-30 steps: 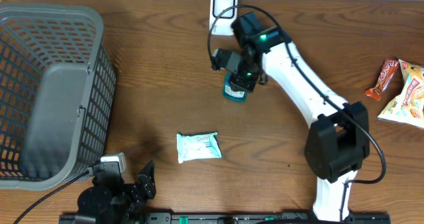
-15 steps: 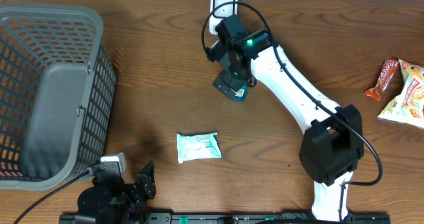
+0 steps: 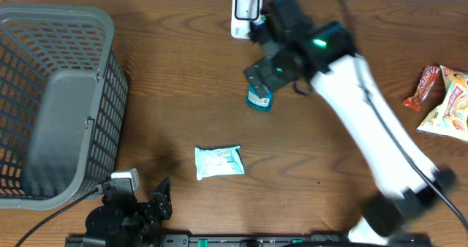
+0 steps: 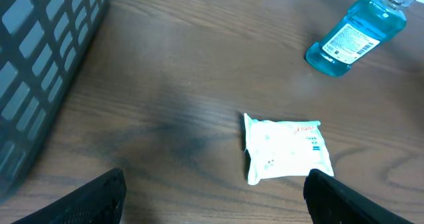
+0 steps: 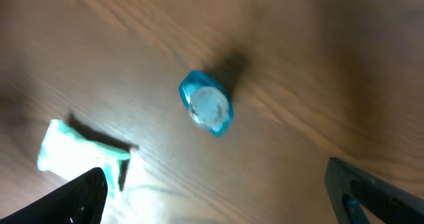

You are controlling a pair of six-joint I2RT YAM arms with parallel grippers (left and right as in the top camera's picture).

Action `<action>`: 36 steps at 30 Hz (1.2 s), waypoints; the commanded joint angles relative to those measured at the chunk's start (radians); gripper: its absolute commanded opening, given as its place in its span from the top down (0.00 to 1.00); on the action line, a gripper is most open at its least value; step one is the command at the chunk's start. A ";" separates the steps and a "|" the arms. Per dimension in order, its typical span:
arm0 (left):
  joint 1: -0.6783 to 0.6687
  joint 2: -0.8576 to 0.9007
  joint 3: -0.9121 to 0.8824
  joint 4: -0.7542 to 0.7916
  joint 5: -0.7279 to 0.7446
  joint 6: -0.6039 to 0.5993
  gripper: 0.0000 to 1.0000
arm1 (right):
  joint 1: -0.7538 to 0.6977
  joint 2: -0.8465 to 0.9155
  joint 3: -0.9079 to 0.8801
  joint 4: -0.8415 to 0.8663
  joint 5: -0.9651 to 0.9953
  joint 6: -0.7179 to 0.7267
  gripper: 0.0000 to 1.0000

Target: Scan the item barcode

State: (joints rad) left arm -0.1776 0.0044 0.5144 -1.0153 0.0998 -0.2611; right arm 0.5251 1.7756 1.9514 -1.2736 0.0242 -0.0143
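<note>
The translucent blue plastic bottle rests on the brown wooden table. The right gripper hangs over it with its jaws spread wide and empty. The view is blurred, so the bottle may be standing or lying. The white boxy scanner sits at its 12 o'clock and the white sachet at 7. The left gripper gapes, holding nothing.

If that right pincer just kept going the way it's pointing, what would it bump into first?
Probably the blue bottle, almost dead ahead of the open right pincer. Depth is unclear, so it might meet the table just beside it instead.
</note>
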 commanded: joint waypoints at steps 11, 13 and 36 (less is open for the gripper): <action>0.004 -0.001 0.000 -0.001 0.005 0.010 0.14 | -0.039 -0.397 -0.922 0.853 -0.057 0.018 0.01; 0.004 -0.001 0.000 -0.001 0.005 0.010 0.14 | -0.039 -0.354 -0.932 0.882 -0.061 -0.016 0.01; 0.004 -0.001 0.000 -0.001 0.005 0.010 0.14 | -0.042 -0.076 -0.931 1.286 -0.165 -0.160 0.04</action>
State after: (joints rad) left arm -0.1776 0.0044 0.5144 -1.0153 0.0998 -0.2611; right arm 0.4854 1.6627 1.0069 -0.0196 -0.1299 -0.1509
